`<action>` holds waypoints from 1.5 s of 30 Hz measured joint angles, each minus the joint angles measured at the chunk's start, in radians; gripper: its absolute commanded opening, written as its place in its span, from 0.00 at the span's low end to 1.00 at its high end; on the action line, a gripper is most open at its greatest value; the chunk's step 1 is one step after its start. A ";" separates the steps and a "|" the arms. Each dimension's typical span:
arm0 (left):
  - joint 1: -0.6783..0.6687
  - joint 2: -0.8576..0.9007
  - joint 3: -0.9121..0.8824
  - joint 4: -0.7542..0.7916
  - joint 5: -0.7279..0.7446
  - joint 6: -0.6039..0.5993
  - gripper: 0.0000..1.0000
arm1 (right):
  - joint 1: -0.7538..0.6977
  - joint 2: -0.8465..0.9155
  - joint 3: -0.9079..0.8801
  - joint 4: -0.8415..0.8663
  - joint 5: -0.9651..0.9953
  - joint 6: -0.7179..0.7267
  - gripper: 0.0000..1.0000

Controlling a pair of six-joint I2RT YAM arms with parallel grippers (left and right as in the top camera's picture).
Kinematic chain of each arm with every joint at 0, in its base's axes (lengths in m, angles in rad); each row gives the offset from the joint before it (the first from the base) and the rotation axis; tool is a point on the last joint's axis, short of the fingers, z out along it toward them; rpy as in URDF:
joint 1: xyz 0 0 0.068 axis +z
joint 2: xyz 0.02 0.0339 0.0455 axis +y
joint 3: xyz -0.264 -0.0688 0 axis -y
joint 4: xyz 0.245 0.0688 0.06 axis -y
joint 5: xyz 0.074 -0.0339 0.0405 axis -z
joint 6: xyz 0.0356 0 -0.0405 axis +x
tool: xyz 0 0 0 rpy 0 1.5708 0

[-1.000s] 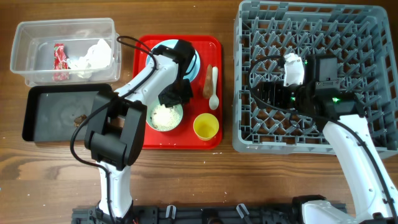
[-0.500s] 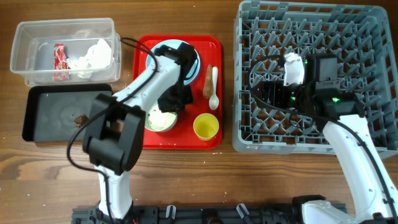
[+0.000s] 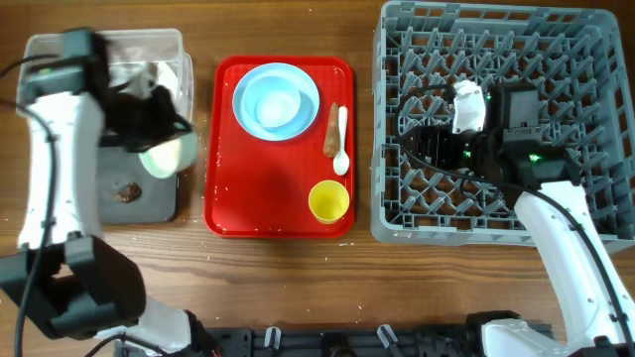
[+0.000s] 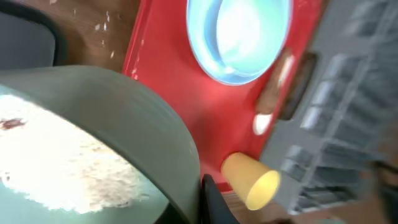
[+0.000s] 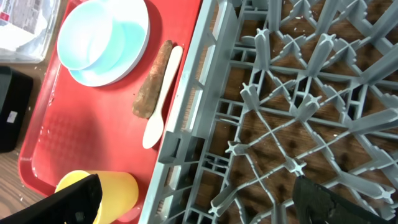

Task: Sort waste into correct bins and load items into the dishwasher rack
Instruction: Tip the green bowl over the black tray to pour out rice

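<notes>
My left gripper [image 3: 157, 139] is shut on the rim of a pale bowl of white rice [image 3: 167, 156] [image 4: 68, 155] and holds it tilted above the black tray [image 3: 119, 203]. A small brown lump [image 3: 127, 191] lies in that tray. The clear tub [image 3: 60, 50] behind it is partly hidden by my arm. A blue plate with a bowl in it [image 3: 276, 99] [image 5: 102, 40], a carrot-like stick [image 3: 331, 129] [image 5: 152, 87], a white spoon [image 3: 341, 139] [image 5: 161, 102] and a yellow cup [image 3: 328, 201] [image 5: 115, 186] are on the red serving tray [image 3: 258, 188]. My right gripper [image 3: 425, 149] [image 5: 199, 202] is open and empty over the grey rack [image 3: 506, 50] [image 5: 280, 112].
White rice grains are scattered on the wooden table beside the red tray's left edge [image 4: 99, 25]. The rack's upright pegs stand under my right gripper. The yellow cup lies close to the rack's left wall.
My left gripper has lifted the rice bowl off the red tray and carried it left, over the black tray. The right arm has not moved.
</notes>
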 measured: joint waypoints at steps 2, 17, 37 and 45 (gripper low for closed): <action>0.117 0.025 -0.022 0.018 0.123 0.061 0.04 | 0.000 0.000 0.000 0.001 0.000 0.010 1.00; 0.509 0.329 -0.060 0.034 0.881 0.239 0.04 | 0.000 0.000 0.000 0.012 0.000 0.018 1.00; 0.522 0.340 -0.060 0.028 1.008 0.075 0.04 | 0.000 0.000 0.000 0.011 0.000 0.018 1.00; 0.562 0.343 -0.067 0.156 1.007 -0.040 0.04 | 0.000 0.001 0.000 0.008 0.000 0.018 1.00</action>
